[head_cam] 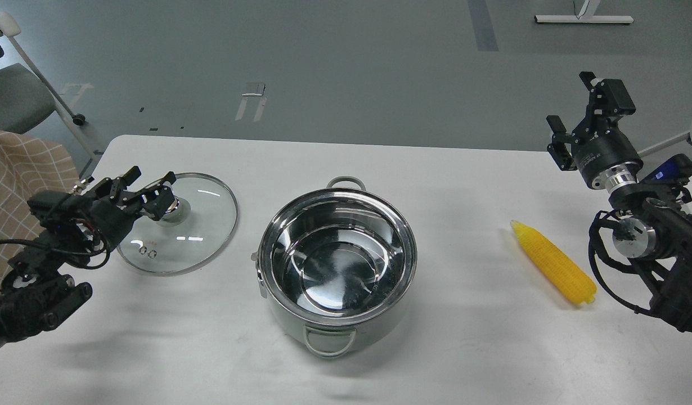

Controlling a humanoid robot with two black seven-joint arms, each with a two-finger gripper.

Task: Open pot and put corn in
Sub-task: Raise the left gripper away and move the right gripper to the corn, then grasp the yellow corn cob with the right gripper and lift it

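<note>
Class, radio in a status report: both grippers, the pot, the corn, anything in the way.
Left gripper open beside glass lid knob, right gripper open, raised, empty. Pot uncovered, empty. Corn on table right of pot, path unobstructed.

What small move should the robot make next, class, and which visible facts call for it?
Probably lower the right gripper toward the corn. The pot is uncovered, its lid lying flat on the table beside the open left gripper, while the corn lies untouched below the raised, open right gripper.
</note>
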